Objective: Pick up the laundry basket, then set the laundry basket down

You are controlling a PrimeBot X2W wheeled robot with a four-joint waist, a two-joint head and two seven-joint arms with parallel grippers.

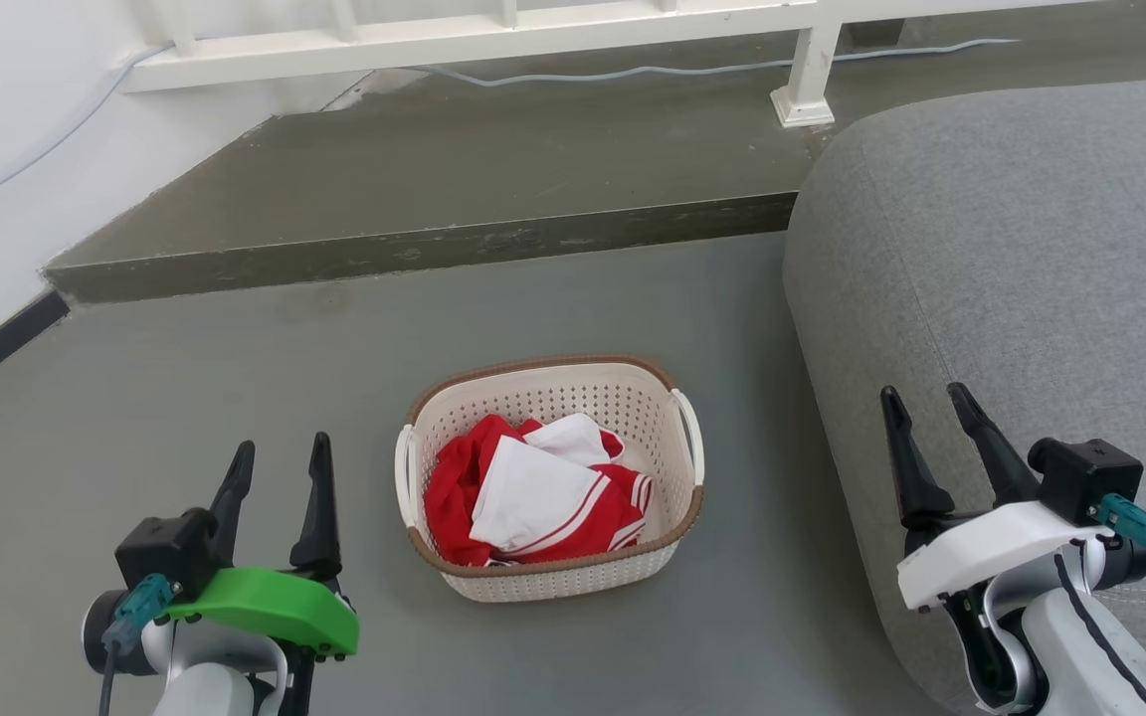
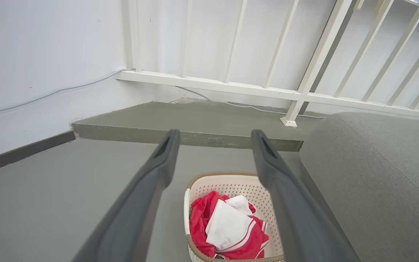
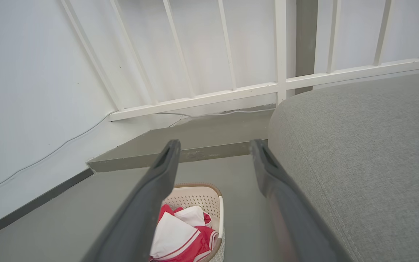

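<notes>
Laundry basket [image 1: 545,585] stands on the grey floor [image 1: 235,398], short of the raised step [image 1: 414,254] and just beside the grey sofa [image 1: 1011,278], with red-and-white clothing [image 1: 533,492] heaped inside. Left gripper [image 1: 283,445] has its fingers spread and empty, left of the basket. Right gripper [image 1: 923,391] is likewise spread and empty, over the sofa's edge; both are clear of the handles.

The left gripper [image 1: 283,445] is carrying two long dark fingers [image 1: 317,497], a green cover plate [image 1: 270,609] and a black block [image 1: 167,552] — a teal connector [image 1: 140,602] is feeding its cable [image 1: 107,686]. The right gripper [image 1: 923,392] is wearing a white cover [image 1: 986,547]; its forearm [image 1: 1050,646] is showing a black stripe [image 1: 1095,631].
</notes>
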